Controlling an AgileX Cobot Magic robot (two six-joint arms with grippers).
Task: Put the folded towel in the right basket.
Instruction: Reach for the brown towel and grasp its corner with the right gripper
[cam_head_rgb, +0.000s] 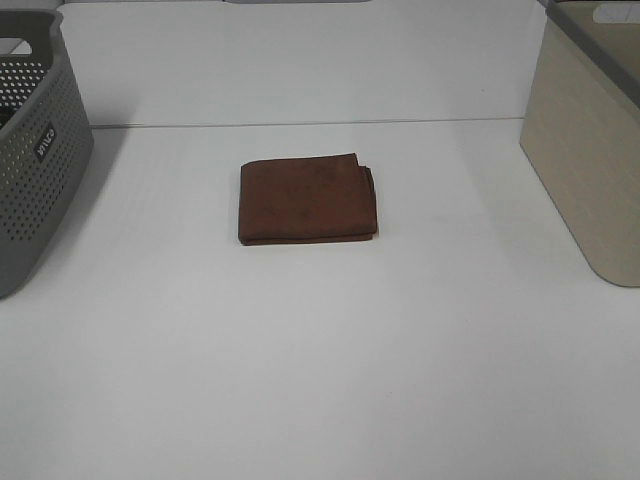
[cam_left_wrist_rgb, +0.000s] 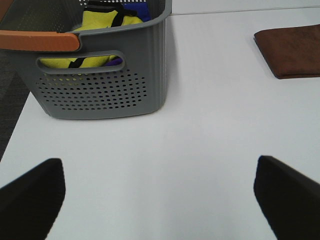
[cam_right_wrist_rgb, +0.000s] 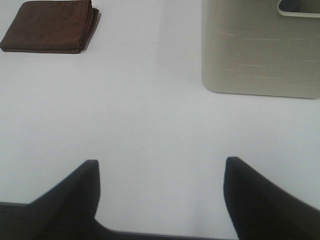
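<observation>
A folded brown towel (cam_head_rgb: 307, 200) lies flat in the middle of the white table. It also shows in the left wrist view (cam_left_wrist_rgb: 292, 50) and the right wrist view (cam_right_wrist_rgb: 50, 26). The beige right basket (cam_head_rgb: 590, 140) stands at the right edge; it also shows in the right wrist view (cam_right_wrist_rgb: 262, 47). My left gripper (cam_left_wrist_rgb: 160, 192) is open and empty, well short of the towel. My right gripper (cam_right_wrist_rgb: 160, 192) is open and empty, near the table's front edge. Neither arm shows in the exterior high view.
A grey perforated basket (cam_head_rgb: 35, 150) stands at the left edge; the left wrist view (cam_left_wrist_rgb: 100, 65) shows yellow and purple cloth inside it and an orange handle. A seam (cam_head_rgb: 300, 123) runs across the table behind the towel.
</observation>
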